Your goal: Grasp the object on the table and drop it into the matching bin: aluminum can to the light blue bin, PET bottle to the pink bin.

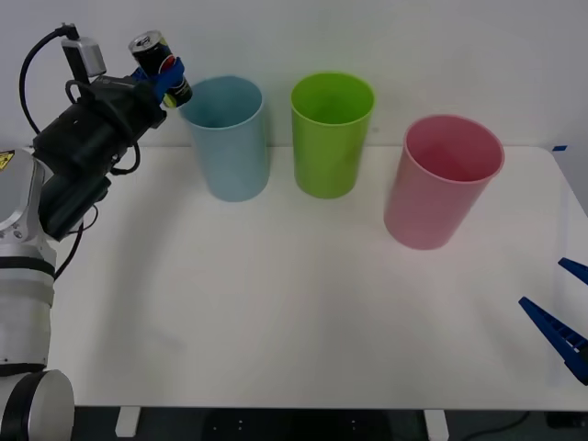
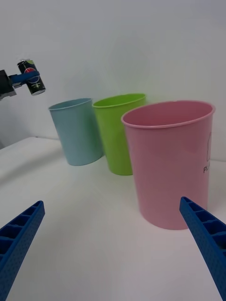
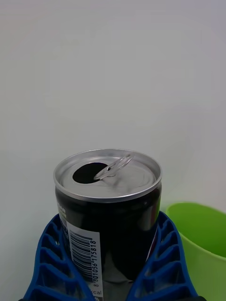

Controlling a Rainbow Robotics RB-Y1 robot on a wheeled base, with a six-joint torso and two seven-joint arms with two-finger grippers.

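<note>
The left end effector [image 1: 163,81] is clamped on the can [image 1: 160,66], its blue ribbed fingers [image 3: 52,263] pressing the can's sides from both flanks. The can is held high off the bench [image 1: 276,312], tilted, its silver top turned up and away from the blue bin [image 1: 228,138]. In the front view it hangs just beside the blue bin's near-left rim, above it and not yet over the opening. From the left wrist, the can's lid shows an open mouth and a raised pull tab, with a barcode strip running down the dark label; part of the green bin [image 3: 200,244] shows beyond it. From the right wrist, the same can [image 2: 31,77] is seen far off, up in the air to one side of the blue bin [image 2: 76,131], pinched by the left end effector [image 2: 28,76].

Three bins stand upright on the bench in a row along its far side: blue on the left, green [image 1: 332,133] in the middle close beside it, and the pink bin [image 1: 443,179] further right and a little nearer the robot.

The right end effector [image 1: 565,308] is held still well above the bench's right edge, well apart from the bins, its fingers [image 2: 19,235] spread wide open and holding nothing; the pink bin [image 2: 172,160] stands nearest ahead of it.
</note>
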